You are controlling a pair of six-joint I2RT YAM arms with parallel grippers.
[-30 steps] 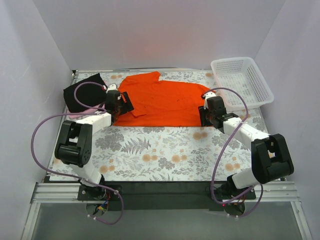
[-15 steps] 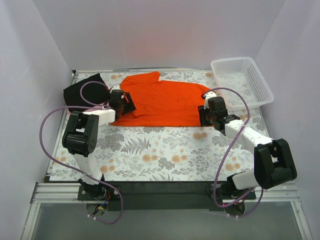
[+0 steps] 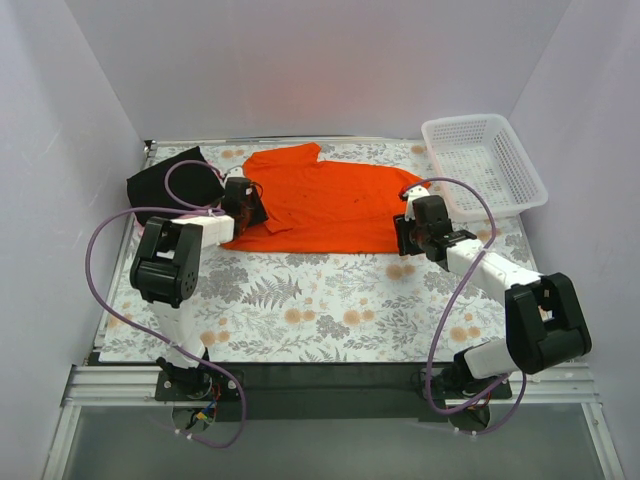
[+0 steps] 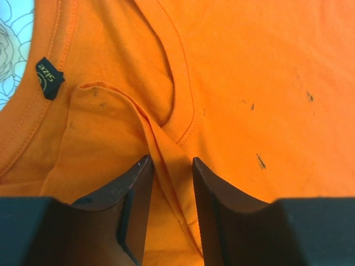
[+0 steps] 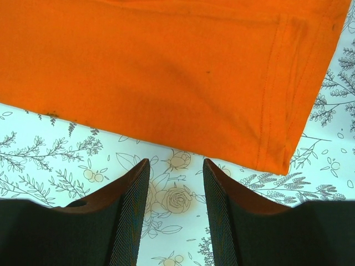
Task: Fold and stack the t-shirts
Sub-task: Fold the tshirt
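Bench (image 3: 330,300) has a floral-print cover, with plain pale walls (image 3: 320,60) boxing it in on three sides. Orange t-shirt (image 3: 325,205) lies spread at far centre. Black t-shirt (image 3: 165,182) is bunched at far left, and the white mesh basket (image 3: 485,160) sits in the far right corner. Left gripper (image 4: 170,162) is closing on a raised fold of the orange t-shirt by the collar (size tag close by). Right gripper (image 5: 176,166) is released, jaws apart over bare bench just off the hem, gripping nothing.

left arm (image 3: 165,265) bent sharply, elbow up; left tool (image 4: 170,160) pointing down, jaws narrowly parted, grip unclear. right arm (image 3: 480,265) reaching forward; right tool (image 5: 176,162) low, jaws apart, holding nothing.
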